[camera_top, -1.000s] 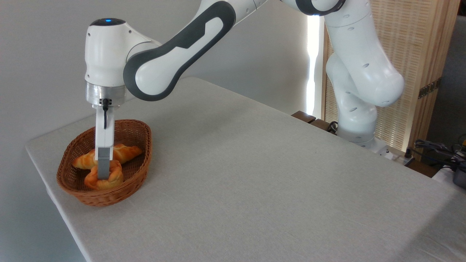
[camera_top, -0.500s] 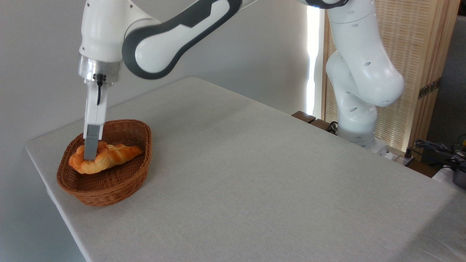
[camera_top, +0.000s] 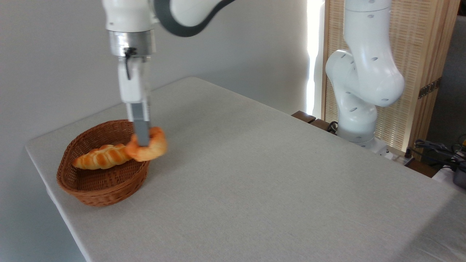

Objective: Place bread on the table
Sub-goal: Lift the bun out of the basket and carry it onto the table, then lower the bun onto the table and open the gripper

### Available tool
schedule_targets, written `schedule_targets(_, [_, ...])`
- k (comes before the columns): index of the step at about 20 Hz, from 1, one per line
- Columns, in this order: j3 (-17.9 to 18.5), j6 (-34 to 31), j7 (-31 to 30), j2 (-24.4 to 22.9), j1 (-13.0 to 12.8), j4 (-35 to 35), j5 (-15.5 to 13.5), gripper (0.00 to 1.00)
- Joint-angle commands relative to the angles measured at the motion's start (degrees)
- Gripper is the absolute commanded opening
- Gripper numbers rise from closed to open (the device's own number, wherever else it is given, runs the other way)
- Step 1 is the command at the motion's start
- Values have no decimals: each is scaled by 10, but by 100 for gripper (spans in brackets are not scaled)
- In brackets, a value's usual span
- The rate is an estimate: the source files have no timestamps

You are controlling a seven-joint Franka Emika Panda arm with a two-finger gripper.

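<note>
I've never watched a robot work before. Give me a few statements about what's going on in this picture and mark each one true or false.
1. The gripper holds the bun in the air. True.
2. The basket has nothing in it. False: a long twisted loaf lies inside.
3. The bun hangs by the basket's right rim. True.
4. The bun already rests on the table. False: it is still held up in the gripper.
5. The basket sits in the middle of the table. False: it sits near the left corner.
</note>
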Motion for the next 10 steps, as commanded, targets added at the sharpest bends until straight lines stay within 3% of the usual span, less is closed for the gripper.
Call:
schedule_targets(1, [27, 3, 106, -62, -3, -109, -3, 62])
schedule_targets(2, [29, 3, 118, -62, -3, -117, -1, 69])
schedule_targets(3, [30, 6, 142, -60, -3, -134, 8, 84])
schedule_targets(4, [30, 9, 158, -57, -3, -147, 26, 90])
schedule_targets(6, [30, 12, 164, -55, -3, -159, 56, 96])
schedule_targets(10, [30, 12, 164, -50, -3, -168, 67, 100])
